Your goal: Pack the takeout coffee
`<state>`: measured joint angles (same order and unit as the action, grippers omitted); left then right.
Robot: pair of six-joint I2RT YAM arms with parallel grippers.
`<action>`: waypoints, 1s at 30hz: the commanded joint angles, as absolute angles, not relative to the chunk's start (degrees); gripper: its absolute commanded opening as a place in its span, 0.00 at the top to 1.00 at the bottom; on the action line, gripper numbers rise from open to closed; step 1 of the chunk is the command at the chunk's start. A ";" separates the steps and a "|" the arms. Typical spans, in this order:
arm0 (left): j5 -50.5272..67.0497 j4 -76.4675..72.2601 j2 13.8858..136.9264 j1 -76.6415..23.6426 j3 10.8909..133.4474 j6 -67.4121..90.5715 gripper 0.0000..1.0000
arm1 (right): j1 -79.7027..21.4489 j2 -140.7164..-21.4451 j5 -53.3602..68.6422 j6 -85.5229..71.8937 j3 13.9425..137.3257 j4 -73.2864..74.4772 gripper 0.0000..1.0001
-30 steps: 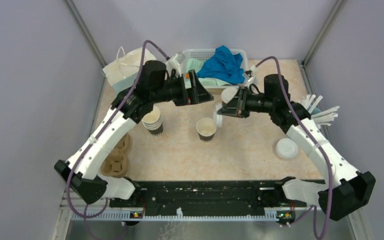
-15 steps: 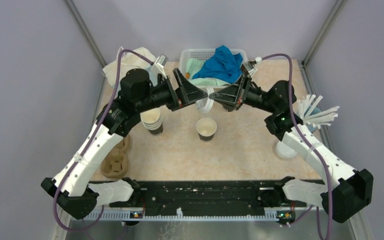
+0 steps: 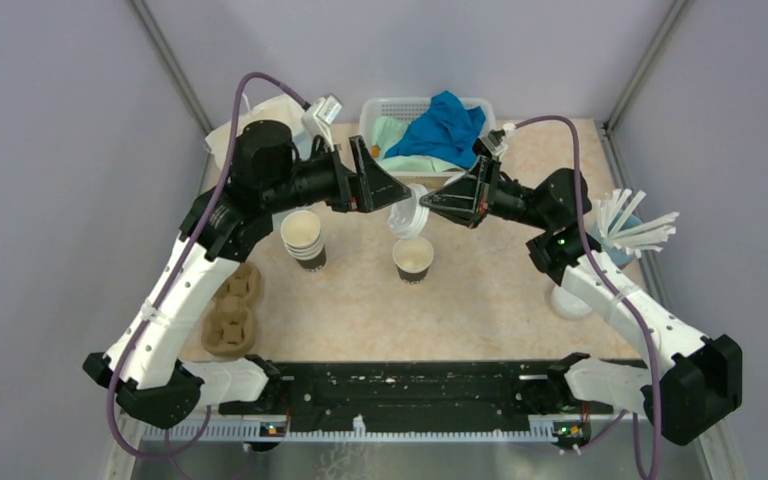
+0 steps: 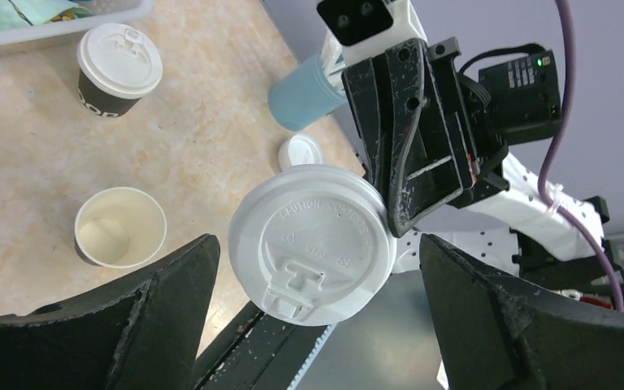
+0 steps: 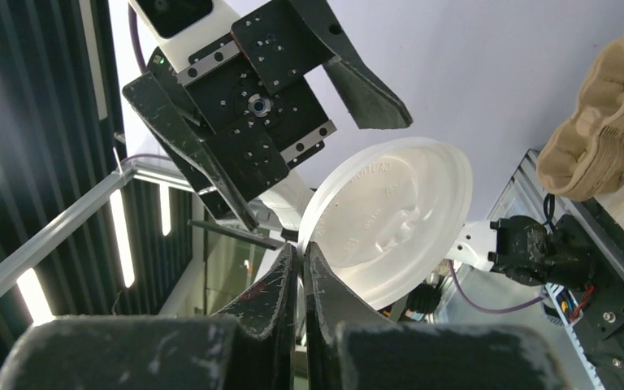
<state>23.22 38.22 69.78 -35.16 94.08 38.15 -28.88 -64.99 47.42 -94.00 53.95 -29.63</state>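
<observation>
My right gripper (image 3: 426, 206) is shut on the rim of a round white lid (image 3: 406, 212) and holds it in the air, above and just behind an open paper cup (image 3: 413, 258). In the right wrist view the fingers (image 5: 302, 258) pinch the lid's edge (image 5: 390, 215). My left gripper (image 3: 400, 194) is open and faces the lid (image 4: 313, 242), which hangs just beyond its spread jaws without touching them. A stack of open cups (image 3: 303, 238) stands to the left. A lidded cup (image 4: 119, 69) stands near the basket.
A white basket (image 3: 375, 112) with a blue cloth is at the back. A light blue cup of white sticks (image 3: 630, 222) stands at the right, with a spare lid (image 3: 572, 297) in front of it. Brown pulp trays (image 3: 230, 318) lie at the left.
My right gripper has lifted the lid from beside the open cup and carried it left and up. My left gripper has turned to face it, its jaws now just short of the lid.
</observation>
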 commanded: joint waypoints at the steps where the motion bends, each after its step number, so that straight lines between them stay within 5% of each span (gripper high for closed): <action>1: 29.20 38.70 71.43 -34.91 95.84 32.64 0.01 | -29.35 -64.58 48.44 -95.68 54.78 -33.56 1.00; 30: 35.07 39.86 74.88 -34.94 96.11 30.26 0.12 | -29.32 -65.87 46.74 -95.98 54.81 -33.49 1.00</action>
